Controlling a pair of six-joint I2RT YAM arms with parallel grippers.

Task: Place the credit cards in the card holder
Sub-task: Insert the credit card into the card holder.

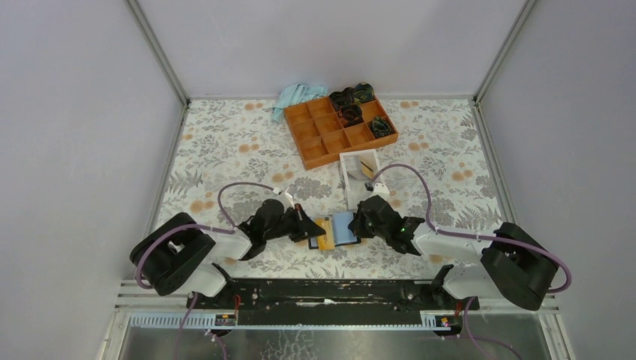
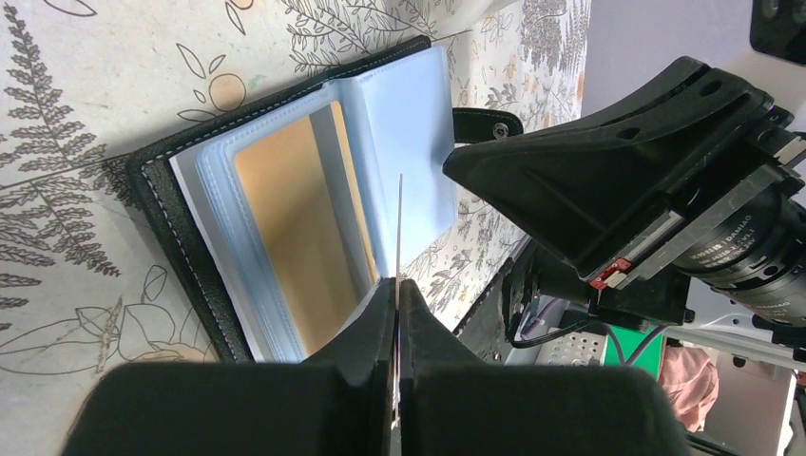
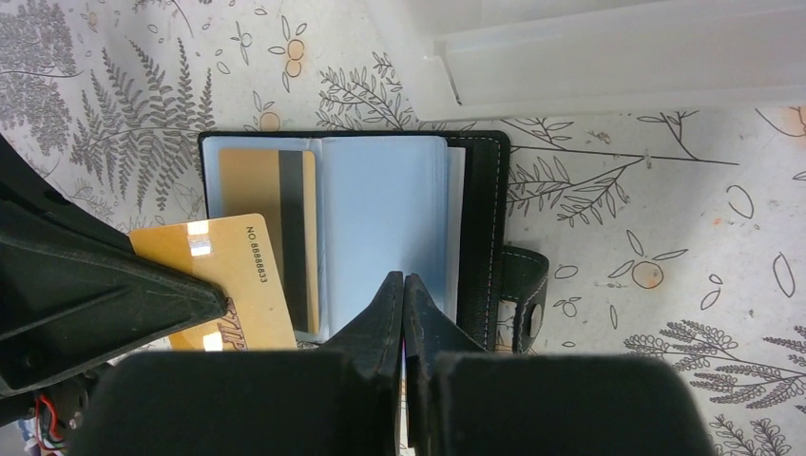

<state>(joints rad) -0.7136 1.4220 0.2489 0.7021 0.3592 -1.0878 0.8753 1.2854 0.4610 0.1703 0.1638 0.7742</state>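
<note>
While the left claw (image 2: 397, 282) pinches a thin yellow-orange plastic credit card (image 3: 223, 275), the right claw (image 3: 404, 283) hangs closed over the open black folding card holder (image 3: 480, 218).

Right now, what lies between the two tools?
The open card holder, one credit card already sleeved; the left tool pinches a second card over it. Top view shows it.

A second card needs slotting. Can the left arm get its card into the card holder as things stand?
Likely yes: the left jaws hold a credit card overlapping a corner of the card holder, and the right jaws, shut over its blue page, leave that side free.
</note>
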